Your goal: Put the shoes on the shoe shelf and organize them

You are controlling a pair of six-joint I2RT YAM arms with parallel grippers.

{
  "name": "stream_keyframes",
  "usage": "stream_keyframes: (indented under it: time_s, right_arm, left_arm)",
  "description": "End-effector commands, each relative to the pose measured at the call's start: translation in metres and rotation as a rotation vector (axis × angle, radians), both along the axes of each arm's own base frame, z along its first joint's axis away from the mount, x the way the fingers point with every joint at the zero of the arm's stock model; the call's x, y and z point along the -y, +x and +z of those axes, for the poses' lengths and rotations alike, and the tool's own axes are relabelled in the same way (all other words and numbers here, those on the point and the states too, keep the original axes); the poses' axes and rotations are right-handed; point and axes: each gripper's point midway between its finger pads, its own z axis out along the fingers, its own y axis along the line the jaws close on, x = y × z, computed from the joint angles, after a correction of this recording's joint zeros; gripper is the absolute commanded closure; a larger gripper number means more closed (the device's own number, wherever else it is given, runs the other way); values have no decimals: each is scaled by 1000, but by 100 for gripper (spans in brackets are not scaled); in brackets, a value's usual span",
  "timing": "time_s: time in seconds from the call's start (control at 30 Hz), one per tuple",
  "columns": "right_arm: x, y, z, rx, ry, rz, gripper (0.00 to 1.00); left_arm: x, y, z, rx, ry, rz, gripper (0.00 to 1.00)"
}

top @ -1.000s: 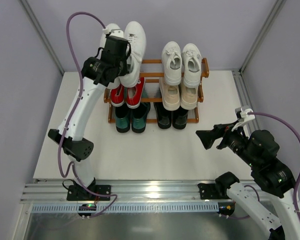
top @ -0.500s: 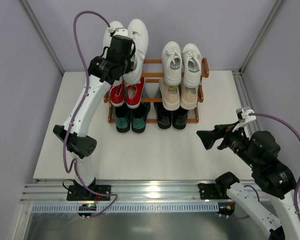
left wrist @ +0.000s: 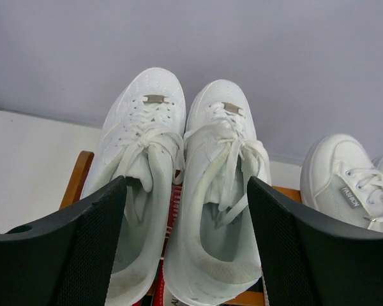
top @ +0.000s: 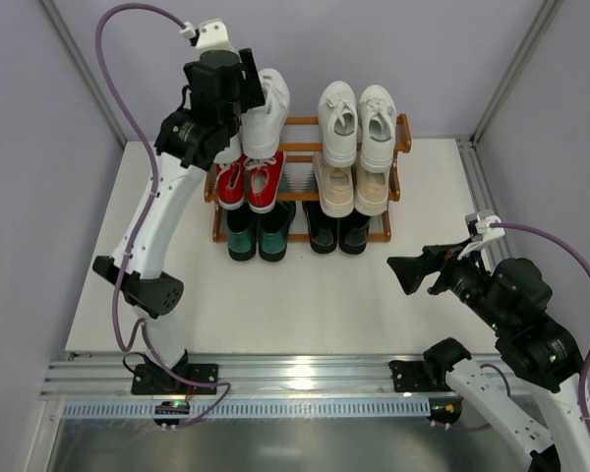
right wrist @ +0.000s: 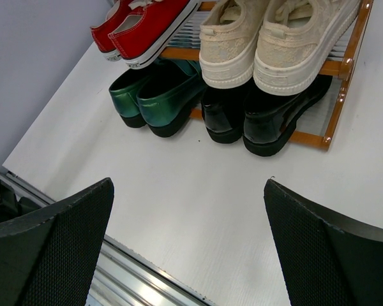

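Left wrist view, your left jaws open above white sneakers point(left wrist: 185, 191) at frame centre, pair resting on the shelf's point(left wrist: 76, 177) top tier, your right jaws wide open, empty, over the bench point(right wrist: 198, 210).

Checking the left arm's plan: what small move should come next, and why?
Probably raise the left gripper clear and draw it back: its jaws stand open above the white sneaker pair, which rests on the top tier of the shoe shelf, so nothing is held.

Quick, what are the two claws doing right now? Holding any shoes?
Left claw: open over the white sneakers, holding nothing.
Right claw: open, empty.
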Motion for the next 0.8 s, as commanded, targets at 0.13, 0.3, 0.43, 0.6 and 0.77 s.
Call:
stream_keyframes:
  time_s: [0.13,0.3,0.43,0.6,0.77]
  right_arm:
    - [3,-1,7,22,3,-10,0]
    - [4,0,8,28,2,-18,0]
    - [4,-1,13,44,8,-15,0]
    - [0,-3,18,60,23,13,0]
    - [-8,-3,19,79,40,51,0]
  left_arm:
    - [-8,-13,61,169,-77,-5,14]
    - [-11,-34,94,254,-130,-47,0]
    - [-9,-66,113,290,-158,-111,0]
    - [-9,-116,100,235,-190,-234,0]
    - [-18,-168,43,102,-207,-332,0]
